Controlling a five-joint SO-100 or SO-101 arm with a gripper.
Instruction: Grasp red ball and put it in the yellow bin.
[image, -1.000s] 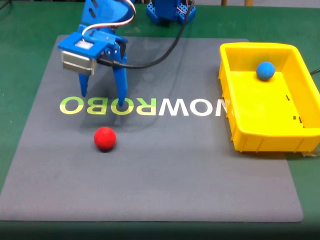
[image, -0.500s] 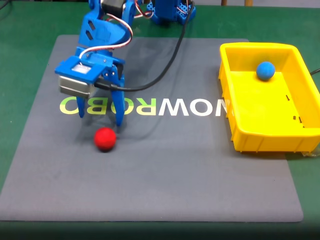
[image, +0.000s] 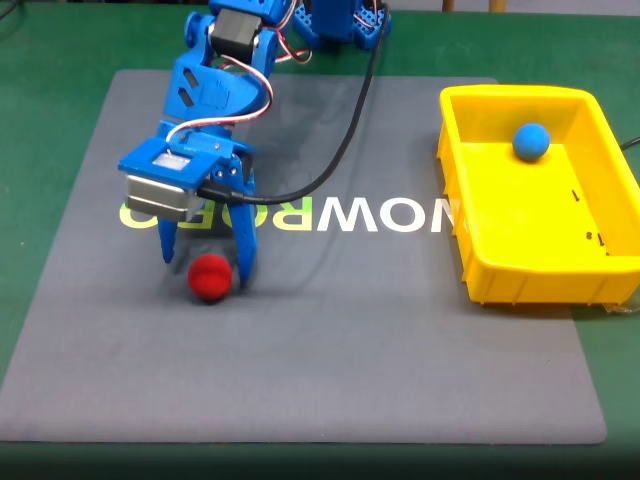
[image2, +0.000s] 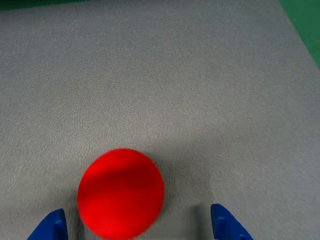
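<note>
In the fixed view the blue gripper (image: 205, 268) points down at the grey mat (image: 330, 340) with its two fingers spread wide, one on either side of the red ball (image: 210, 277). The ball sits on the mat between the fingertips, nearer the right-hand finger as this view shows it, and nothing is clamped on it; whether that finger touches the ball cannot be told. In the wrist view the gripper (image2: 139, 226) shows as two blue fingertips at the bottom edge, and the red ball (image2: 120, 192) lies in the gap between them, closer to the left tip, with bare mat (image2: 200, 90) ahead of it. Well off to the right of the gripper in the fixed view stands the yellow bin (image: 470, 240), resting partly on the mat's right edge, with a blue ball (image: 531, 141) inside near its far wall. White and green lettering (image: 340, 214) runs across the mat just behind the gripper, and a black cable (image: 340, 150) loops from the arm back toward its base.
</note>
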